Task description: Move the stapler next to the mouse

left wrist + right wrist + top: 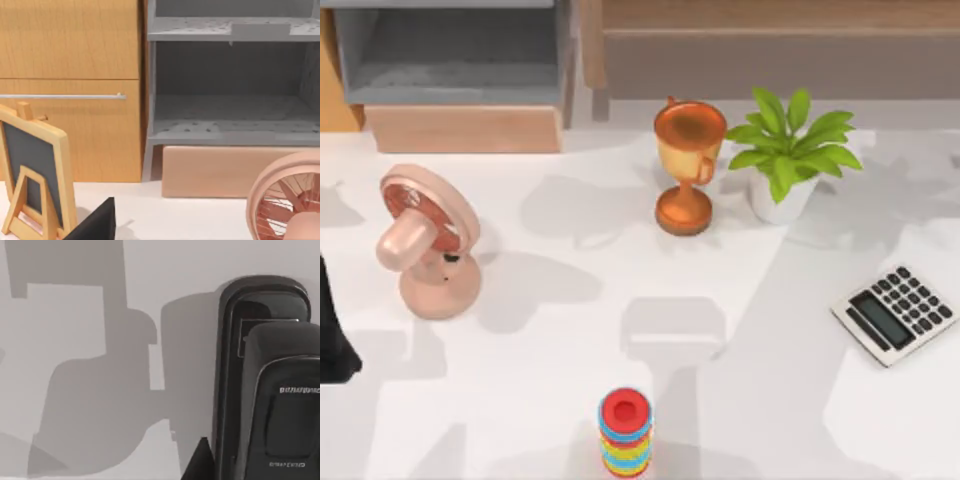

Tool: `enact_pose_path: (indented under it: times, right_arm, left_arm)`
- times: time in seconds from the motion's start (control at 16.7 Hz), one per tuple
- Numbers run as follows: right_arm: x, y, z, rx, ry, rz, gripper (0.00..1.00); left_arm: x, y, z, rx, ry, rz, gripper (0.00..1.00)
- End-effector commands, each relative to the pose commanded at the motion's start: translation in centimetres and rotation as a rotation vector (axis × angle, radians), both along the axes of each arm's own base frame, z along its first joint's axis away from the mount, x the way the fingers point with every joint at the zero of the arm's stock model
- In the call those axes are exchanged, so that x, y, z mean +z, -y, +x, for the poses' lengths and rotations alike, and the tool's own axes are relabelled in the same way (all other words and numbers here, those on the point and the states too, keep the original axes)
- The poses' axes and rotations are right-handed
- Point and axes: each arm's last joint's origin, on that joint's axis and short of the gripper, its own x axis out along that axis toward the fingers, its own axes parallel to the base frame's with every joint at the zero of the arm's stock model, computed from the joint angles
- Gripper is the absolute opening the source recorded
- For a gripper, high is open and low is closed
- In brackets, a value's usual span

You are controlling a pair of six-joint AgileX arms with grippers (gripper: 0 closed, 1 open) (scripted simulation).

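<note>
The stapler is slim and black with a rounded end, and lies flat on the white table, seen close up in the right wrist view. A dark corner of my right gripper shows just beside the stapler's side, a little above the table. The mouse is out of view. My left arm is a black shape at the table's left edge, and a dark part of my left gripper shows low in the left wrist view.
A pink fan stands at the left, a copper trophy and a potted plant at the back. A grey calculator lies at the right, a stack of coloured rings at the front. A small chalkboard easel stands before the cabinet.
</note>
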Motion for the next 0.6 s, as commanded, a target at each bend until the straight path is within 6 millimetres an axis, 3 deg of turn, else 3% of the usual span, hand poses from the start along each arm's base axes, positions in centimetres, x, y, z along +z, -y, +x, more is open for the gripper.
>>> enact_pose_path:
  times: [0.24,0.6]
  right_arm:
    - [0.00,0.00,0.00,0.000,0.000,0.000,0.98]
    - [0.00,0.00,0.00,0.000,0.000,0.000,1.00]
  left_arm:
    - [0.00,0.00,0.00,0.000,0.000,0.000,1.00]
    - [0.00,0.00,0.00,0.000,0.000,0.000,1.00]
